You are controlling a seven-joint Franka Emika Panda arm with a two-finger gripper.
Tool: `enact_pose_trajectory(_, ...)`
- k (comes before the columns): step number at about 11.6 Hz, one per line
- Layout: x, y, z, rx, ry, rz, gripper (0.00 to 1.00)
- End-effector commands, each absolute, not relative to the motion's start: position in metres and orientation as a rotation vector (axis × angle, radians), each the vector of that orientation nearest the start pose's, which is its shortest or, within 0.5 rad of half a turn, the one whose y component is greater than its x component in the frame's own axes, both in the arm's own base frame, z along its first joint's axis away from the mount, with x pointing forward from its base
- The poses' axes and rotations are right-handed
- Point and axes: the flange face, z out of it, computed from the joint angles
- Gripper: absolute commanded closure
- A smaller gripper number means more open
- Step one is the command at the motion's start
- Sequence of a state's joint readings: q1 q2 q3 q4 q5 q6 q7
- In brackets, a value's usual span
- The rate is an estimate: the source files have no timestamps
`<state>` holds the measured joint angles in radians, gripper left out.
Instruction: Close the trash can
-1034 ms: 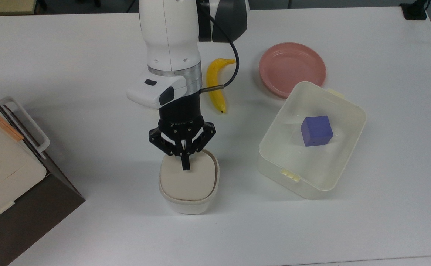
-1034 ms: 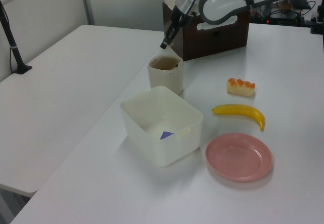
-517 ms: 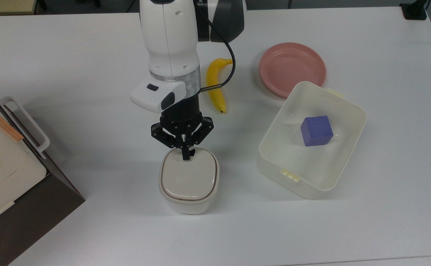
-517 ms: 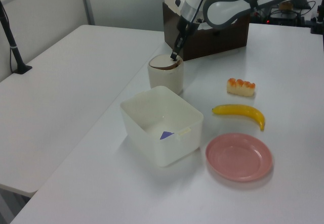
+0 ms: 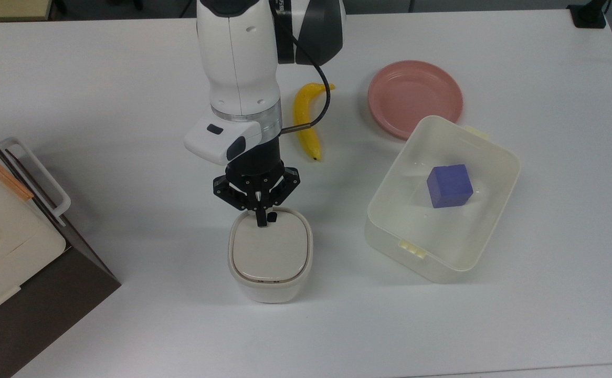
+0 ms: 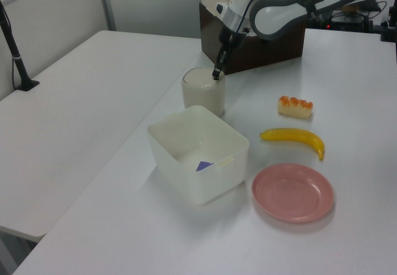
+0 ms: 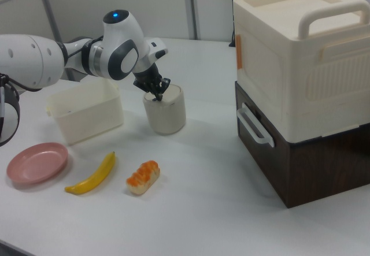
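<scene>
The trash can (image 5: 270,254) is a small cream-white bin standing near the table's front in the top view. Its beige lid (image 5: 268,251) lies flat on the rim. My gripper (image 5: 260,220) is shut, with its joined fingertips pointing down onto the lid's far edge, beside the small dark button (image 5: 273,216). In the left view the gripper (image 6: 216,74) touches the top of the trash can (image 6: 203,92) at its right rim. In the right view the gripper (image 7: 157,97) rests on the left part of the trash can (image 7: 166,112) top.
A banana (image 5: 306,118) lies just right of the arm in the top view, and a pink plate (image 5: 415,97) is at the top view's right. A translucent tub (image 5: 432,260) holds a blue cube (image 5: 449,186). A brown and cream box (image 5: 1,226) stands at the left edge. An orange pastry (image 7: 142,177) lies near the banana.
The lid has gone from tilted up to lying flat on the bin. My shut gripper has come down with it and drawn back toward the lid's far edge.
</scene>
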<state>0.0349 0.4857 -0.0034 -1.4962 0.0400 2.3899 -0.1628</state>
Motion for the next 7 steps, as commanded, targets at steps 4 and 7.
enact_pose_trajectory(4, 0.718, 0.022, 0.451, -3.057, -0.267, -0.646, 1.00)
enact_pose_trajectory(7, 0.711, 0.022, 0.496, -3.047, -0.249, -0.612, 0.99)
